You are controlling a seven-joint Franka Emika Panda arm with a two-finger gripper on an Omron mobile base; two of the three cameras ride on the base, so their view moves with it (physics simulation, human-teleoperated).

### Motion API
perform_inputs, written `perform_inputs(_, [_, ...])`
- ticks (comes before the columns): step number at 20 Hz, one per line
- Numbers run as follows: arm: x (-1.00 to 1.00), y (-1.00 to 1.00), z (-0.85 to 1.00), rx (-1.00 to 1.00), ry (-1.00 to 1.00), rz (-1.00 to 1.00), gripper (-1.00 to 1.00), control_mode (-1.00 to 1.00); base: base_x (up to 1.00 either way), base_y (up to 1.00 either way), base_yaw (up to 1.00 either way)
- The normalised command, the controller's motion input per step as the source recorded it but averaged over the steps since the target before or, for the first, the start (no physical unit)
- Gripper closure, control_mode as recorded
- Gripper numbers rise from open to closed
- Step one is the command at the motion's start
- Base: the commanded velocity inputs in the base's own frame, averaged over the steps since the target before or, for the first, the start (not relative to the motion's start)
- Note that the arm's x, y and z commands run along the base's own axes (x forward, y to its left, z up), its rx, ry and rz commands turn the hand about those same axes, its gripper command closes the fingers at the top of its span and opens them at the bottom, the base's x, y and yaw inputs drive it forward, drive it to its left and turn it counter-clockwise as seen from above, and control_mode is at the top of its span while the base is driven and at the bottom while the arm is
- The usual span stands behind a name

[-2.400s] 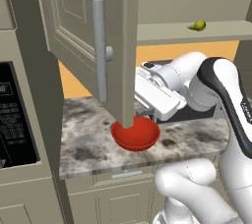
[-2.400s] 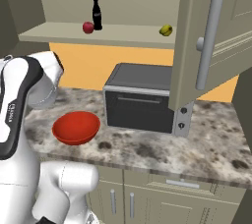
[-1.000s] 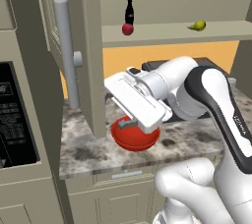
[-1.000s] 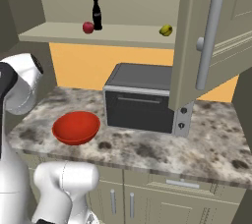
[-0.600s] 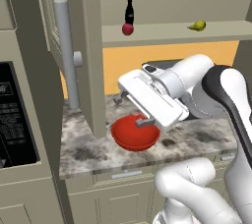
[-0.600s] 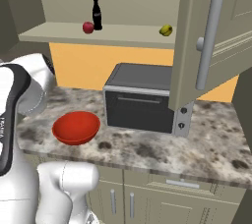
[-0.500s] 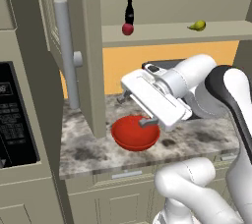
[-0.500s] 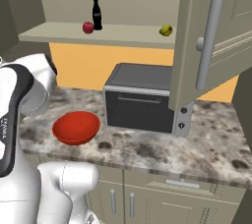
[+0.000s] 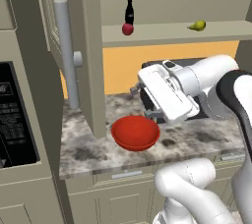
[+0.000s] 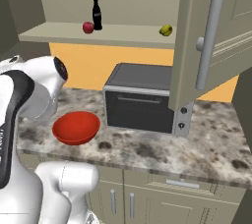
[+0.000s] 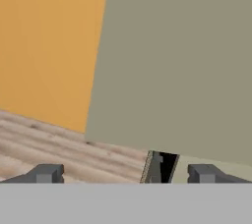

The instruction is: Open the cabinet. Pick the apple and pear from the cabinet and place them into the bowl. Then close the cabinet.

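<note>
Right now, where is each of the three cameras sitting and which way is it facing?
Left base view: behind the arm to its left, facing the open cabinet and bowl; the arm and open gripper show.
Right base view: behind to its right, facing the same shelf and counter; the arm's white links show at left.
Hand view: on the hand, facing an orange wall and beige panel; both fingertips show.
Both base views share the apple, pear and bowl.

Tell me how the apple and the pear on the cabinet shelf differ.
The apple is dark red and round; the pear is yellow-green with a narrowed neck. The apple sits right beside the dark bottle, toward the left of the shelf; the pear lies alone further right, nearer the open right door. Both are small, similar in size, and rest on the same shelf.
</note>
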Motion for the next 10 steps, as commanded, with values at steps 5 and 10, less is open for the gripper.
perform_inputs(5, [0.06, 0.0, 0.0, 0.0, 0.01, -0.42, -1.0, -1.0, 0.0, 0.0, 0.0])
perform_inputs(10, [0.13, -0.03, 0.0, 0.0, 0.04, -0.38, -1.0, -1.0, 0.0, 0.0, 0.0])
